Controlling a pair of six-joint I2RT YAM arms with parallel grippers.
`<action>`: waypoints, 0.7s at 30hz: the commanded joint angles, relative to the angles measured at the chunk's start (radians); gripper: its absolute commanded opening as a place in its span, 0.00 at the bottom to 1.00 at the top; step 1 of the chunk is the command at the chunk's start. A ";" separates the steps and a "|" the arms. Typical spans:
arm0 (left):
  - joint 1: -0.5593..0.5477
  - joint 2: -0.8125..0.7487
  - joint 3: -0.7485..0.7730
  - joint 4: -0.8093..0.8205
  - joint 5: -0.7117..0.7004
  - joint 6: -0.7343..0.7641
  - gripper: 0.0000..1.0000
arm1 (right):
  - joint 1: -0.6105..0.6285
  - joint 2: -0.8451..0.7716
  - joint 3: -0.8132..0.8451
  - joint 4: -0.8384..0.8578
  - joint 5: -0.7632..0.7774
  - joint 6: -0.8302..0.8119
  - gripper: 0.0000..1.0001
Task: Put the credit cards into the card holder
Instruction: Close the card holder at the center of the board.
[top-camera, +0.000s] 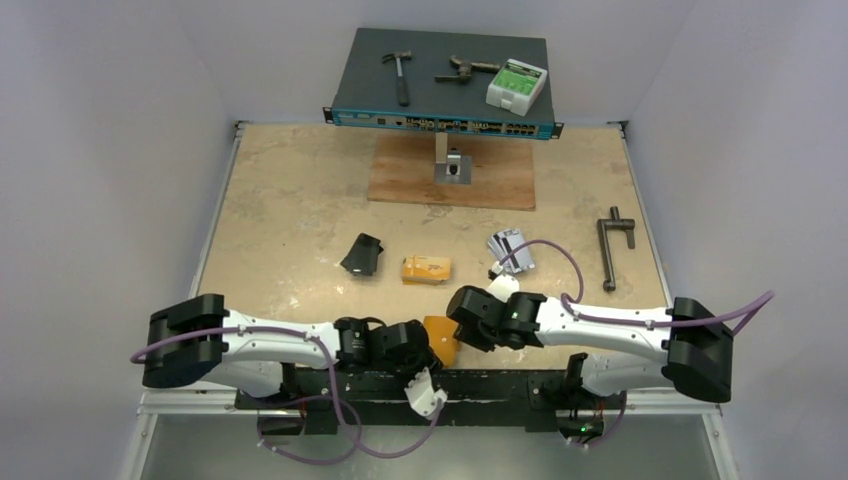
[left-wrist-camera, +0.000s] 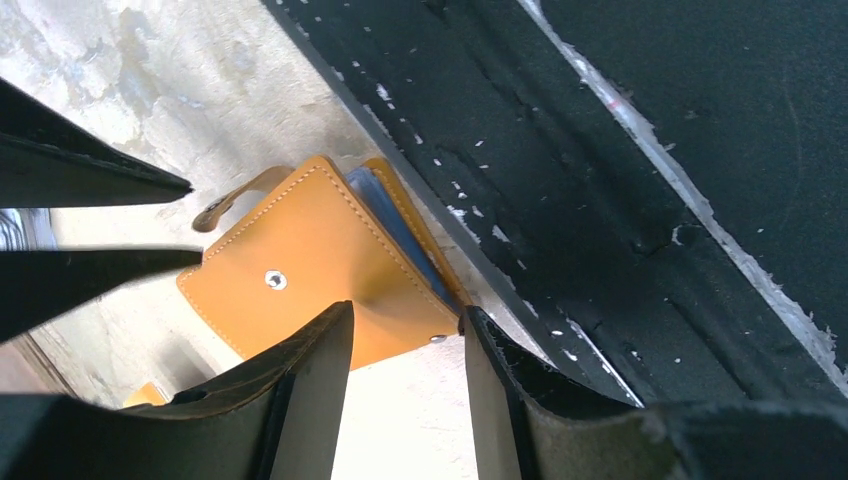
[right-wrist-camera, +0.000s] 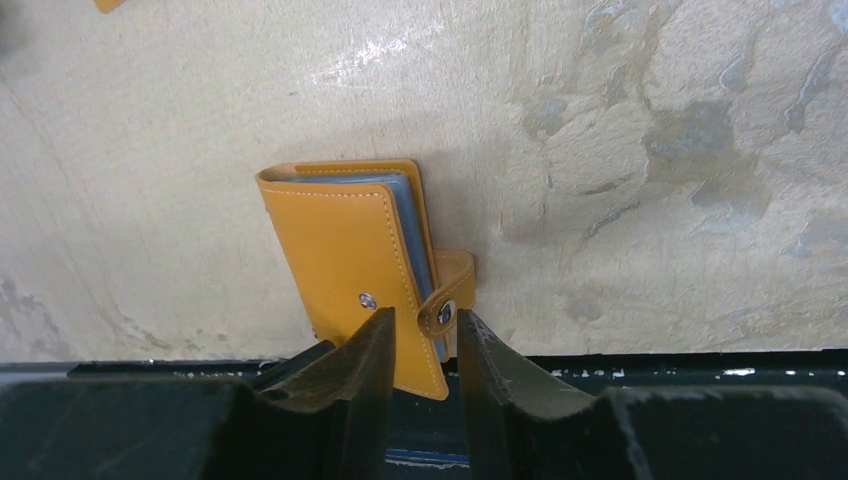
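While the cards (top-camera: 510, 250) lie unloaded mid-surface (top-camera: 300, 220), I see the holder (right-wrist-camera: 340, 260) at the near edge, right end effector (right-wrist-camera: 424, 318) partly open around its strap, left end effector (left-wrist-camera: 408, 320) straddling a corner, grip indeterminable.

The top external camera looks down from above and behind the arm bases over the whole table (top-camera: 290, 200). Both wrist cameras face the orange card holder (left-wrist-camera: 300, 275) closely from opposite sides; all three views share it.
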 joint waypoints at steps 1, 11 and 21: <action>-0.021 0.015 -0.056 0.086 0.005 0.083 0.45 | -0.004 0.018 0.049 -0.031 -0.003 -0.031 0.34; -0.040 0.064 -0.094 0.121 -0.040 0.131 0.45 | -0.006 0.077 0.067 -0.038 0.001 -0.042 0.20; -0.060 0.066 -0.097 0.089 -0.048 0.125 0.44 | -0.006 0.011 0.030 -0.110 0.040 -0.016 0.00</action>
